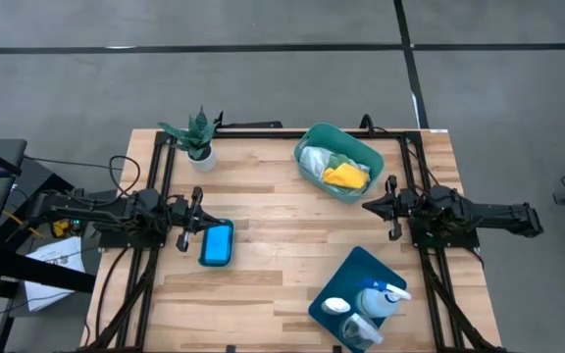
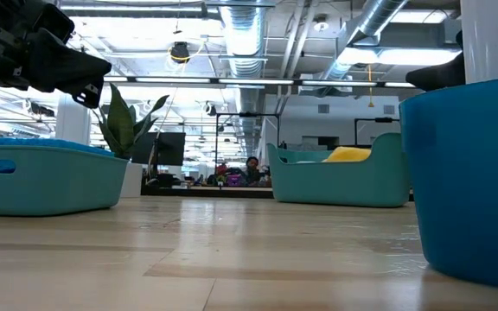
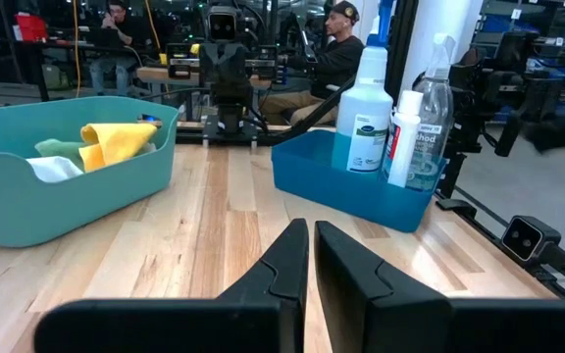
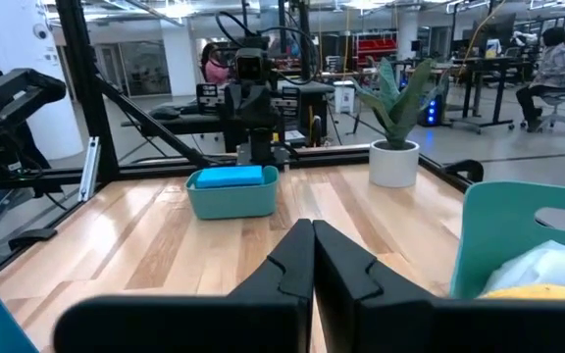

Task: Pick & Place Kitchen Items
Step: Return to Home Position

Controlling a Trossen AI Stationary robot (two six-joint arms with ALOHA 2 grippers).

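Observation:
A teal tub (image 1: 338, 162) at the far right holds white, green and yellow cloths (image 1: 344, 175); it also shows in the left wrist view (image 3: 116, 186). A blue sponge (image 1: 216, 243) lies in a small teal tray (image 4: 231, 196) at the left. A blue bin (image 1: 346, 279) at the near right holds a pale spray bottle (image 3: 366, 108), a small white bottle (image 3: 403, 137) and a clear bottle (image 3: 437, 118). My left gripper (image 1: 205, 211) is shut and empty above the tray's far end. My right gripper (image 1: 366, 206) is shut and empty, near the tub's near right side.
A small potted green plant (image 1: 197, 137) stands at the far left of the wooden table (image 1: 273, 226). Dark frame rails run along the table's left, right and far edges. Bare wood lies between the tray, the tub and the blue bin. People sit at desks in the room beyond.

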